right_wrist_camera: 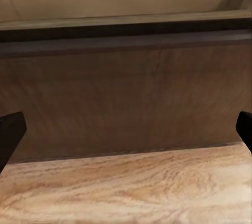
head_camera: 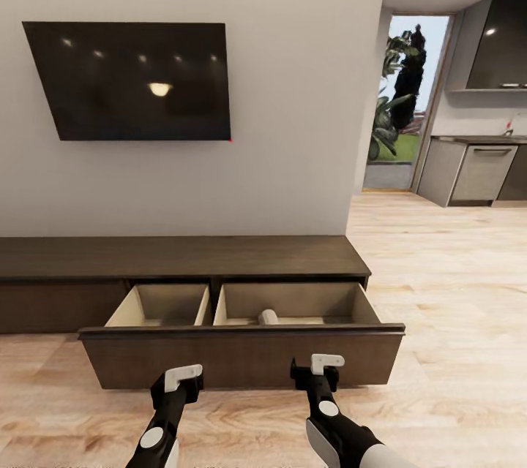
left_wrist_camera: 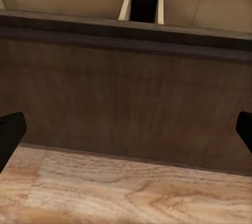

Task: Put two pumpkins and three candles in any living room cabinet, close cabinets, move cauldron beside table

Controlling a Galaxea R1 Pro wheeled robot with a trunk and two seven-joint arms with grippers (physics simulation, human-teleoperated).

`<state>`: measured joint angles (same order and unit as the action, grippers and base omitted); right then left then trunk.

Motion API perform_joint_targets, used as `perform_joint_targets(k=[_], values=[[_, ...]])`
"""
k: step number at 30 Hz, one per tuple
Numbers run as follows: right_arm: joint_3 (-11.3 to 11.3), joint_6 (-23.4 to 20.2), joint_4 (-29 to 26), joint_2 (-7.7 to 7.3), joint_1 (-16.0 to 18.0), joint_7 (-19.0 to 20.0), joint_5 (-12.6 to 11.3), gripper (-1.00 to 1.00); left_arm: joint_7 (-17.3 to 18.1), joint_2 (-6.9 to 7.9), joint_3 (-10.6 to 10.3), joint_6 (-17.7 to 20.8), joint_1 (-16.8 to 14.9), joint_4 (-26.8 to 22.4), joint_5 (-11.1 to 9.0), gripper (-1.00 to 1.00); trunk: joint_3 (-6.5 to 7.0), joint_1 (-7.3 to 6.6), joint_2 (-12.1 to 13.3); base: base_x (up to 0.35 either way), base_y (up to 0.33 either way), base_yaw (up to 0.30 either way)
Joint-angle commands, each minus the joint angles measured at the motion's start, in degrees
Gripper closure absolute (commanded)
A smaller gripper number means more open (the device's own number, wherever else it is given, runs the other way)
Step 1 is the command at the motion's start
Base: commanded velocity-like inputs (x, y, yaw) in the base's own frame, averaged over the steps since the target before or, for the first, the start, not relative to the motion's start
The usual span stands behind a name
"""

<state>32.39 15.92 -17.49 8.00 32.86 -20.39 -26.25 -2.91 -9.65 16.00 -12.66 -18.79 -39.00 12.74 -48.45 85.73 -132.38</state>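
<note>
Now we face the pulled-out cabinet (head_camera: 241, 355) drawer — left tool (head_camera: 181, 385) and right tool (head_camera: 316, 374) both spread apart, empty, poised to push it shut.

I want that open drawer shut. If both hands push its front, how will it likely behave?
The drawer probably slides straight: left hand and right hand sit apart across its wide, stiff front. The pale cylinder inside may roll.

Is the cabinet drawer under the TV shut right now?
No. In the head view the cabinet drawer stands pulled out, its two pale beige compartments open to view.
</note>
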Motion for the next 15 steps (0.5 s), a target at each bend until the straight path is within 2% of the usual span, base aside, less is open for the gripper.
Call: perform_joint_targets(k=[1, 15], values=[[0.02, 0.03, 0.0, 0.0, -0.01, 0.0, 0.01, -1.0, 0.01, 0.01, 0.0, 0.0, 0.0, -0.01, 0.0, -1.0, -0.18, 0.23, -0.42, 0.0, 0.0, 0.0], [0.05, 0.01, 0.0, 0.0, -0.04, 0.0, 0.05, -1.0, -0.07, -0.01, 0.0, 0.0, 0.0, 0.03, 0.0, -1.0, -2.7, 3.3, -6.03, 0.0, 0.0, 0.0]])
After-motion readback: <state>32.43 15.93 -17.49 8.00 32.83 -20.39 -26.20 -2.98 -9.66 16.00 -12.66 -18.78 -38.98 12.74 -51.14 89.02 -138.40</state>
